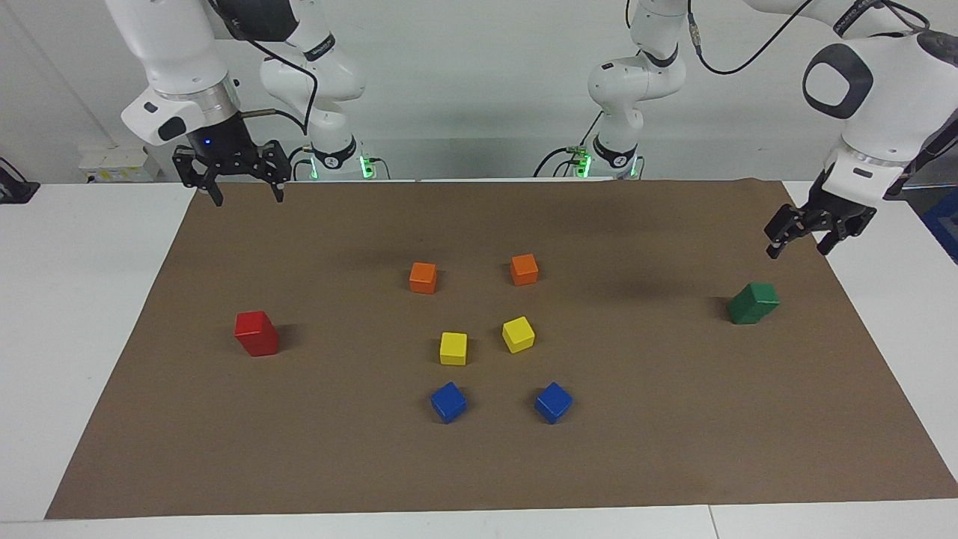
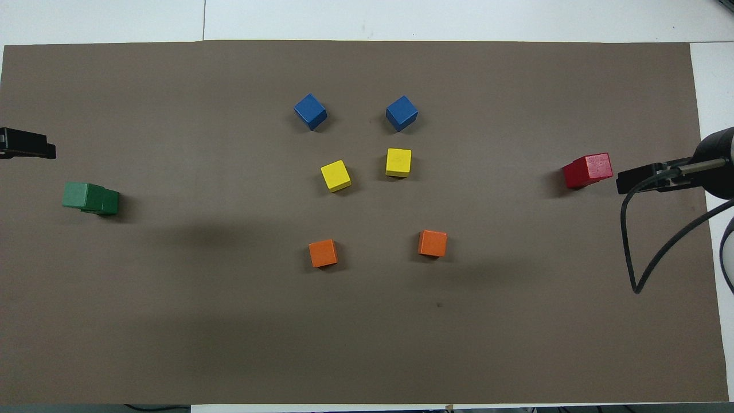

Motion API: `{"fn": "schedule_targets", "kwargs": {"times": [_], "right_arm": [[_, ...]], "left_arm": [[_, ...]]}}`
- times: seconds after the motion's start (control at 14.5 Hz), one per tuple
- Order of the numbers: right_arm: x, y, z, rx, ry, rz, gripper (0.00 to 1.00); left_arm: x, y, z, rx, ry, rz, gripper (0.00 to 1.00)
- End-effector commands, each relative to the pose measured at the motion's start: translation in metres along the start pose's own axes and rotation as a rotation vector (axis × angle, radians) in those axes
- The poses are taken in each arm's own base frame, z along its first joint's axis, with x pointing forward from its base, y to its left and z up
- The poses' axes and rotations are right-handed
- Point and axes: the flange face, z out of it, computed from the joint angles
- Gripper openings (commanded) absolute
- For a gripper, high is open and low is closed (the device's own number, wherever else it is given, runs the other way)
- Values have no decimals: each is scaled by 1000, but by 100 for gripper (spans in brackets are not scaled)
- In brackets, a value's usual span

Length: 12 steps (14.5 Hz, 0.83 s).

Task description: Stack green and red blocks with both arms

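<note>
While both arms hang raised with nothing held, the scene reads:
Red stack: two bright red glossy cubes (image 1: 256, 333), one on the other, at the right arm's end of the brown paper mat (image 1: 479, 464), at nine o'clock in the facing view.
Green stack: two dark green glossy cubes (image 1: 753, 302), the upper one sitting askew, at three o'clock, the left arm's end.
Right end effector (image 1: 241, 183): fingers spread, empty, up over the right arm's end of the mat.
Left end effector (image 1: 799, 238): fingers spread, empty, above the mat's edge, clear of the green stack.
Centre of tabletop (image 1: 75, 299): pairs of orange cubes (image 1: 423, 277), yellow cubes (image 1: 453, 348) and blue cubes (image 1: 448, 402), all apart.
</note>
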Motion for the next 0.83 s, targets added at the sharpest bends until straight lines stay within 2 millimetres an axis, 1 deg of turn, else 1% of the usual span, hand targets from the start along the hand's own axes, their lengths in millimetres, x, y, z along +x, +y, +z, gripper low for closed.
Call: {"fn": "schedule_targets", "kwargs": {"times": [0.0,0.14,0.21,0.28,0.35,0.41,0.48,0.55,0.62,0.76], "right_arm": [[5,8,-5,13,-12,8,100],[4,18,-4,15,-15,23,100],[2,19,-4,20,-22,26,100],[2,20,-4,24,-22,31,100],[3,20,-3,28,-24,32,100],[2,21,-3,31,-23,34,100],[2,22,-4,31,-22,36,100],[2,22,-4,32,-22,39,100],[2,26,-4,30,-20,45,100],[1,27,-4,29,-24,46,100]], "left_arm": [[1,9,-19,-14,-29,-37,100],[-7,11,-33,-14,-54,-36,100],[-15,14,-46,-12,-51,-30,100],[-22,16,-54,-12,-62,-29,100],[-26,18,-55,-14,-85,-25,100],[-31,24,-60,-14,-93,-17,100],[-36,25,-62,-15,-103,-15,100],[-39,31,-64,-14,-113,-5,100],[-42,40,-65,-15,-113,5,100],[-50,46,-63,-10,-114,-36,100]]}}
